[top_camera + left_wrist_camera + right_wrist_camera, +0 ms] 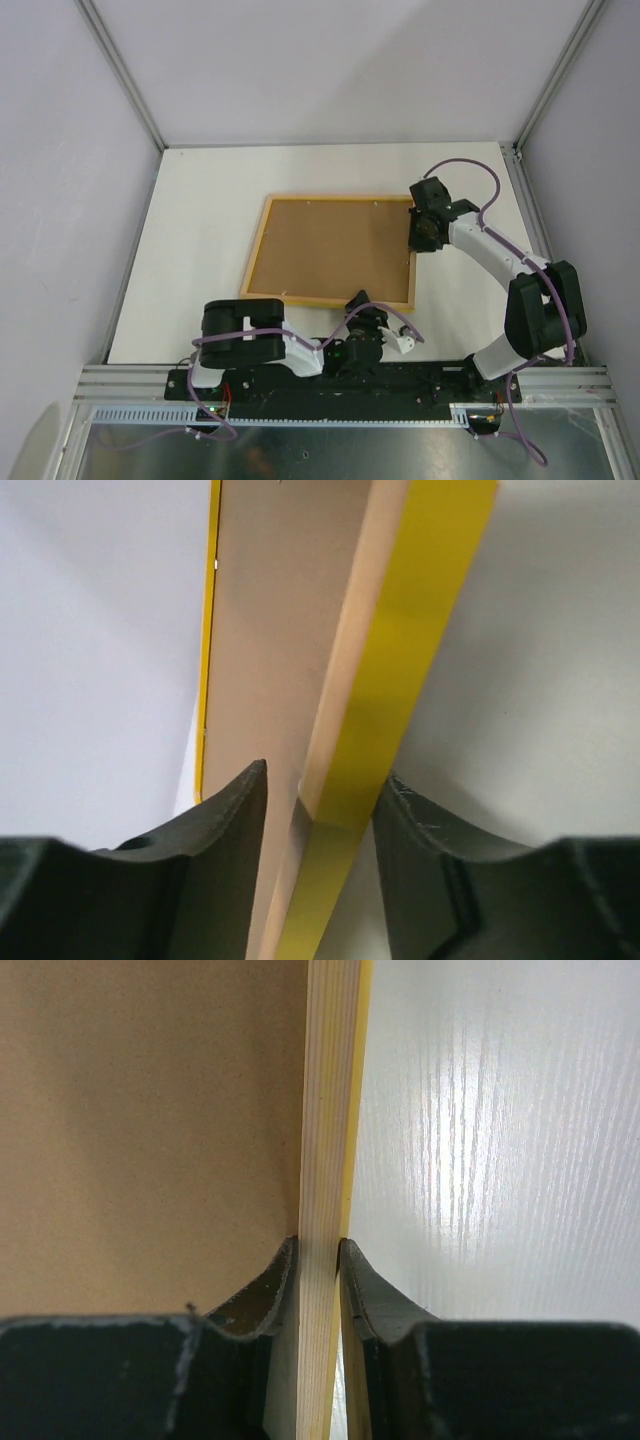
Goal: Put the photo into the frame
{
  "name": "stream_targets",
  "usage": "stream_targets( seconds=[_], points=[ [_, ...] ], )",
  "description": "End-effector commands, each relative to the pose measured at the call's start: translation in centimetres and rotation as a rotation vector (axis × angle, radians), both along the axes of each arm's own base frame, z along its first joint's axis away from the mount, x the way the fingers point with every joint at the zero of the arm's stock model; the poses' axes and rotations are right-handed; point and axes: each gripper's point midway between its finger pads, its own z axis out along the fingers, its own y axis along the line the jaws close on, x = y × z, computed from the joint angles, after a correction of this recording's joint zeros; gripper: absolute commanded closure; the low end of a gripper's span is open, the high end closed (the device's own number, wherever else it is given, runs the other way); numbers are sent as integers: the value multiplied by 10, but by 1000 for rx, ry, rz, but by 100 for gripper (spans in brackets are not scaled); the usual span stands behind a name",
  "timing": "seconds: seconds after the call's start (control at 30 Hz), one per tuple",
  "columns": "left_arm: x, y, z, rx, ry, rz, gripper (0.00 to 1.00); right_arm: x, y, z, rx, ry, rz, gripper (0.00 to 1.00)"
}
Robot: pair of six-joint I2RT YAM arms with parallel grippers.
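Observation:
The frame (340, 198) is face down with its right side held up off the white table, its pale wood back up and a brown backing board (330, 248) inside it. My right gripper (418, 232) is shut on the frame's right rail (325, 1110), a finger on each side (318, 1245). My left gripper (360, 303) sits at the frame's near edge. Its jaws (325, 780) stand astride the yellow-sided rail (420, 630): the right finger (420, 830) touches the yellow side, and a gap shows at the left finger (240, 820). The photo is hidden.
The white table (200, 240) is walled by pale panels on the left, right and back. An aluminium rail (340, 380) carrying both arm bases runs along the near edge. Purple cables loop over both arms.

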Motion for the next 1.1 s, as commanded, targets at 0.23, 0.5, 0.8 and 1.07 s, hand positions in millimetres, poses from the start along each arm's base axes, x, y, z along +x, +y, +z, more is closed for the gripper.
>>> stream_targets(
  seconds=[0.23, 0.5, 0.8, 1.07],
  points=[
    [14, -3, 48, -108, -130, 47, 91, 15, 14, 50, 87, -140, 25, 100],
    [18, -4, 95, -185, -194, 63, 100, 17, 9, 79, 118, -228, 4, 59],
    [40, 9, 170, -253, -279, 84, 100, 21, -16, 173, 177, -538, -104, 31],
    [65, 5, 230, -308, -116, 25, 100, 18, -39, 218, 229, -688, -195, 28]
  ],
)
